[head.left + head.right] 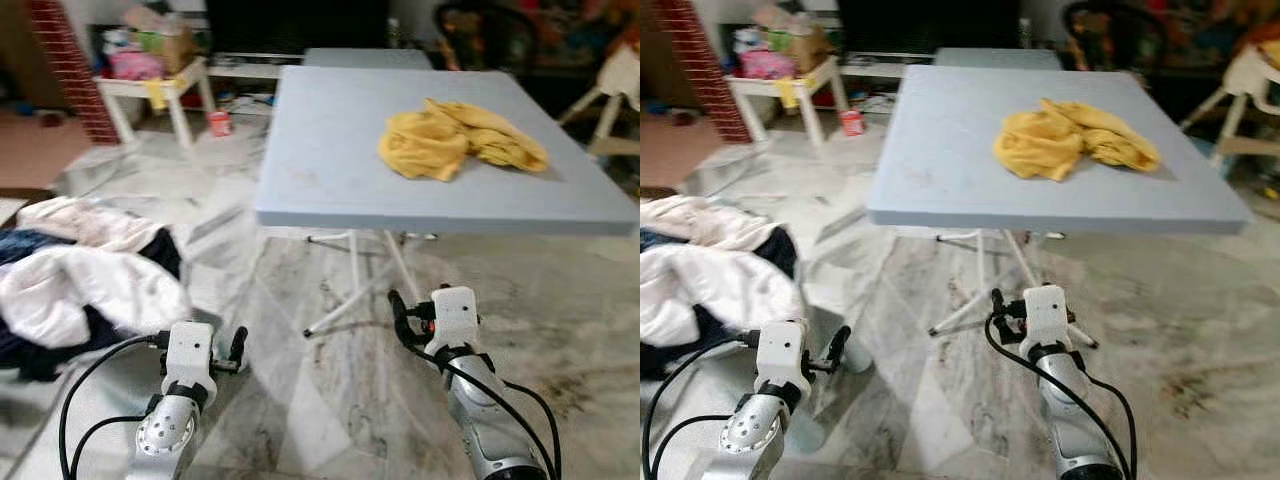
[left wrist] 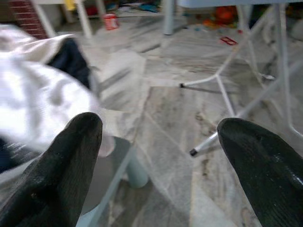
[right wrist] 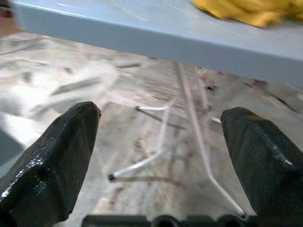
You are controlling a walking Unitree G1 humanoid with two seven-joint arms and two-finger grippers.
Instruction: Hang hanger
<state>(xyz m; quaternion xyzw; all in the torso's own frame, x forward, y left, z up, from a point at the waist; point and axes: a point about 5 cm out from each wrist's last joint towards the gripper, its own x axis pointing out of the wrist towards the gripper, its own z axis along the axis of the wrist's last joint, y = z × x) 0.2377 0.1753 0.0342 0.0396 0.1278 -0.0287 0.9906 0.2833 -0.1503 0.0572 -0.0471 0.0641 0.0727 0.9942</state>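
A grey folding table (image 1: 330, 170) stands on a marbled stone floor (image 1: 330, 390), carried on thin white metal legs (image 1: 350, 300). On its top, toward the robot's right, lies a crumpled yellow cloth (image 1: 455, 140), well apart from the near edge. No hanger can be made out in any of the views, so its place cannot be told.

The left gripper (image 1: 238, 348) hangs low over the floor, in front of the table and to its left, holding nothing. In the left wrist view its two black fingers (image 2: 57, 175) stand wide apart, with bare floor and the table's legs seen between them. Just beside this arm, on the robot's left, sits a heap of laundry (image 1: 85, 280): white garments piled over dark blue ones.

The right gripper (image 1: 400, 318) is held before the table's near edge, at about the level of the top and near the legs. Its fingers (image 3: 52, 161) are likewise spread wide and empty; the right wrist view looks beneath the table's edge, with the yellow cloth above.

Farther back on the left, a small white side table (image 1: 160, 90) carries boxes and clutter beside a red brick pillar (image 1: 70, 65), and a red can (image 1: 219, 123) stands on the floor near it.
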